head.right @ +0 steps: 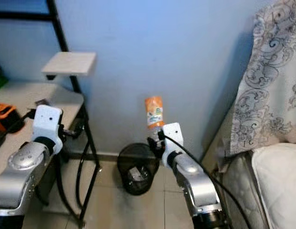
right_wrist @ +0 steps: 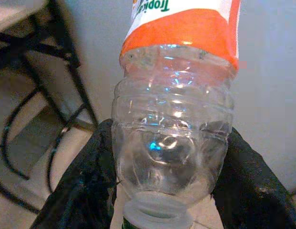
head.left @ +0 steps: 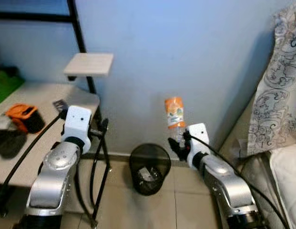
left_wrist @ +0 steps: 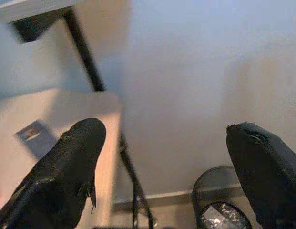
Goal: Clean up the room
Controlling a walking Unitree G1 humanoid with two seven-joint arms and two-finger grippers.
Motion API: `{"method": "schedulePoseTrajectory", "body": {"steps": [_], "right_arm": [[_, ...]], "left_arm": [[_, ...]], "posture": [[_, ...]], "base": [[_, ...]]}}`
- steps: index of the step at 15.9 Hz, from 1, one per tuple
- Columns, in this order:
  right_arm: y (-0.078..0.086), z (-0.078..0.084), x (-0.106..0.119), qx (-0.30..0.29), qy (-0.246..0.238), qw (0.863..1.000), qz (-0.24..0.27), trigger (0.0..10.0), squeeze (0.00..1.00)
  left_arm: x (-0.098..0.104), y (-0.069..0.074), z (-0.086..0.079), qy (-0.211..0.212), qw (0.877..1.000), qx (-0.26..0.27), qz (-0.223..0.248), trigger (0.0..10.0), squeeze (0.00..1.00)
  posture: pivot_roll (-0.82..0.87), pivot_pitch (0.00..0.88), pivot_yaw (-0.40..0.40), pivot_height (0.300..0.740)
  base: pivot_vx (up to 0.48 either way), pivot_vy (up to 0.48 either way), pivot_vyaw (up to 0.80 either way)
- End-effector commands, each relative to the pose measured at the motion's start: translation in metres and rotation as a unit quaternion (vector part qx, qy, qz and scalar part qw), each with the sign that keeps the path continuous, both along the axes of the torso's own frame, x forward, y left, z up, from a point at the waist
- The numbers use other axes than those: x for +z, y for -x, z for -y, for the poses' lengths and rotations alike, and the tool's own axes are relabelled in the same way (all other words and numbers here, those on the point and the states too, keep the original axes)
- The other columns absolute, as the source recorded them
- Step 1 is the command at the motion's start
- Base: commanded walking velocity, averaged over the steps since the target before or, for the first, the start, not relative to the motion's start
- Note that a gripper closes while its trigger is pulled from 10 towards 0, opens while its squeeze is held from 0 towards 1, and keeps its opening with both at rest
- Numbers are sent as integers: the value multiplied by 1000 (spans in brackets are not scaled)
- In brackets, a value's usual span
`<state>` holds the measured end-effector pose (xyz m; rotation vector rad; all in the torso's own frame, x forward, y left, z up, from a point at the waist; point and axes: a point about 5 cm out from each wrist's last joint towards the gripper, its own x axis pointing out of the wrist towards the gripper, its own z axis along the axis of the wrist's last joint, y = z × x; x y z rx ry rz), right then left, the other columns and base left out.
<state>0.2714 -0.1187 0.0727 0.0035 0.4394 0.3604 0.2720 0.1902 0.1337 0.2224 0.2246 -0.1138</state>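
Clear crumpled plastic with an orange label: an empty bottle (head.left: 175, 114) is clamped between the two black fingers of the right gripper (head.left: 180, 143), held neck-down with its base pointing up in front of the blue wall (head.left: 186, 57). The right wrist view shows the fingers (right_wrist: 86, 191) pressed on either side of the bottle's shoulder just above the threaded neck, a grip low on the stiffest part, presumably so the thin wall does not collapse. The bottle is in the air, near and to the right of the black mesh waste bin (head.left: 149, 168) standing on the tiled floor against the wall; it is above the bin's level but not yet over its opening. The bin already holds some crumpled rubbish. Judgement: this is the carry-to-bin step; the arm needs to shift left until the bottle is over the rim before letting go. The left gripper (left_wrist: 167, 176) hangs with its fingers spread wide, holding nothing, raised beside the edge of the pale desk (head.left: 52, 98), apparently kept clear of the work. An orange and black object (head.left: 25, 116) lies on the desk. Patterned bedding (head.left: 276, 81) lies at the right edge.
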Motion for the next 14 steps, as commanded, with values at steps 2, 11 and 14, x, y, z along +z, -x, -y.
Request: {"method": "schedulePoseTrajectory", "body": {"steps": [2,11,14], "right_arm": [[0,8,-1,-9,9,1000,-7,10000,0],[1,10,-3,-5,25,1000,-15,10000,0],[2,11,-4,-3,33,999,-17,10000,0]], "left_arm": [[1,-1,7,0,1000,-15,2,10000,0],[-2,1,9,-1,1000,-24,-6,10000,0],[-4,2,11,0,999,-32,-11,10000,0]], "posture": [[-80,0,14,740],[-84,0,15,740],[-84,0,14,740]], "base": [[341,0,-353],[340,0,-156],[337,0,0]]}}
